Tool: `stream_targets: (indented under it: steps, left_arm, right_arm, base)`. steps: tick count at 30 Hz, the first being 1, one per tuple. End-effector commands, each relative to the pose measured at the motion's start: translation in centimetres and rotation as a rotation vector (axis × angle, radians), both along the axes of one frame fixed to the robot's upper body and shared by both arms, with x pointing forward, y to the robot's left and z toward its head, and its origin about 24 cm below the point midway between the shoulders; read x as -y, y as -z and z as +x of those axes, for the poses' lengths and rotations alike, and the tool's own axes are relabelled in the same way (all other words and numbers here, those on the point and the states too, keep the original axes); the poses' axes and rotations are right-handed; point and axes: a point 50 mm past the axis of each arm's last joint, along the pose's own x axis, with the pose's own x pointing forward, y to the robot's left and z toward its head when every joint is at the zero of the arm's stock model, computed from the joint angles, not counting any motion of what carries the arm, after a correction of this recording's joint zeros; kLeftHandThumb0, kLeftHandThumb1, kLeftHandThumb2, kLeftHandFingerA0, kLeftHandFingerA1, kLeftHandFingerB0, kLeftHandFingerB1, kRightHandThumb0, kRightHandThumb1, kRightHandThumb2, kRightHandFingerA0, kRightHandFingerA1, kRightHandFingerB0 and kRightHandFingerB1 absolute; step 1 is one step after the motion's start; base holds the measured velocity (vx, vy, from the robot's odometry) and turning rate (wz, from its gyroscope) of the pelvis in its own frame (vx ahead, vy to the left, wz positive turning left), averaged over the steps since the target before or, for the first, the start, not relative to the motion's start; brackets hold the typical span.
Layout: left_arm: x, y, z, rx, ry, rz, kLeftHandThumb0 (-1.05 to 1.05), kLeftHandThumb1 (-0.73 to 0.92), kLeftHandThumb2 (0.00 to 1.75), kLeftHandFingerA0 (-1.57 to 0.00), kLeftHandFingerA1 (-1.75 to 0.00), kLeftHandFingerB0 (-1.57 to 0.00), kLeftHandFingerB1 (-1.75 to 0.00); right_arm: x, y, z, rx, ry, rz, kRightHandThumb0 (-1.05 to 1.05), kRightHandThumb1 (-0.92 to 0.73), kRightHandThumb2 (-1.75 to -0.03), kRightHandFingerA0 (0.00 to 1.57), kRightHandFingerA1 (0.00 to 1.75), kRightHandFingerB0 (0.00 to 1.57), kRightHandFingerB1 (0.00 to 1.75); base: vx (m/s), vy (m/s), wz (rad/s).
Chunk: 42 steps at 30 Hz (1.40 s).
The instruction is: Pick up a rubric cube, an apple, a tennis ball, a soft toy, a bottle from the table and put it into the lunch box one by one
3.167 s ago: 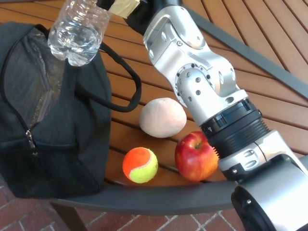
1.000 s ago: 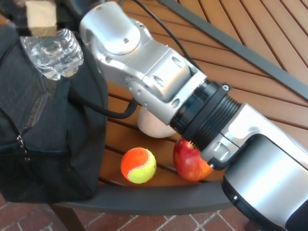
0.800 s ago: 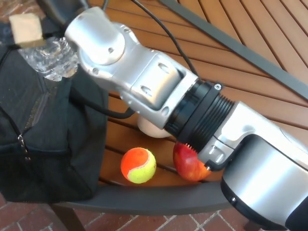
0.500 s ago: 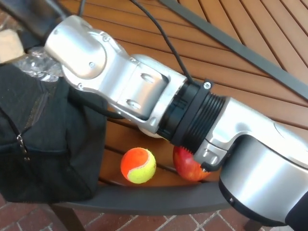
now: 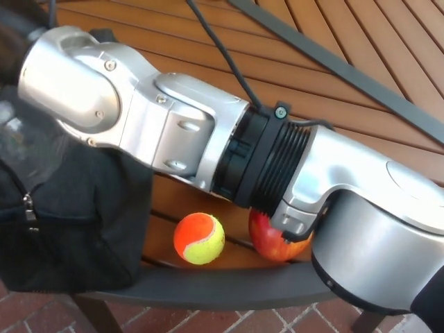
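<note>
My right arm [image 5: 180, 135] reaches across the picture from lower right to upper left, over the black lunch bag [image 5: 76, 229]. Only a dark piece of my right hand [image 5: 15, 26] shows at the top left corner, and its state is hidden. The clear plastic bottle [image 5: 28, 142] shows faintly at the bag's opening, just below the arm's end. An orange and yellow tennis ball [image 5: 200, 238] lies near the table's front rim. The red apple [image 5: 272, 241] sits right of it, half covered by the arm. The arm hides the beige soft toy. No cube is visible.
The bag fills the left side, with a zip pull [image 5: 29, 207] on its front. The slatted wooden table [image 5: 333, 41] has a dark metal rim [image 5: 208, 288] at the front. Brick floor [image 5: 41, 312] lies below the rim.
My right arm has swung further left and lower over the bag. The bottle has sunk from above the bag down into its opening. The beige patch on the hand has left the picture.
</note>
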Motion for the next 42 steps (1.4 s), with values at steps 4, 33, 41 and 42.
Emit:
stream_targets:
  steps: [4, 33, 41, 42]
  left_arm:
    - [0.9, 0.2, -1.8, -0.012, -0.009, 0.001, -0.14, 0.62, 0.78, -1.08, -1.04, -1.02, -0.95]
    - [-0.6, 0.2, -2.2, -0.003, 0.005, 0.031, -0.09, 0.58, 0.98, -1.07, -1.08, -1.00, -1.03]
    - [-1.7, 0.3, -2.3, -0.014, -0.016, 0.042, -0.05, 0.52, 1.09, -1.04, -1.03, -0.99, -1.00]
    - [-1.8, 0.3, -2.3, -0.012, -0.018, 0.044, -0.05, 0.52, 1.09, -1.04, -1.03, -0.99, -1.00]
  right_arm:
    - [-3.3, 3.4, -5.5, 0.161, -0.311, -0.138, -0.42, -0.63, -0.62, 0.98, 0.89, 0.87, 0.70]
    - [21.6, 4.7, 0.7, 0.134, 0.409, -0.133, -0.55, -0.58, -0.91, 0.26, 0.58, 0.18, 0.46]
    - [27.6, 4.4, -1.8, 0.131, 0.557, -0.145, -0.67, -0.73, -0.63, 0.18, 0.47, 0.22, 0.30]
    - [27.9, 4.5, -1.9, 0.125, 0.567, -0.162, -0.67, -0.73, -0.63, 0.18, 0.47, 0.22, 0.30]
  base:
    - [0.00, 0.000, 0.00]
    - [0.00, 0.000, 0.00]
    - [0.00, 0.000, 0.01]
    - [0.00, 0.000, 0.00]
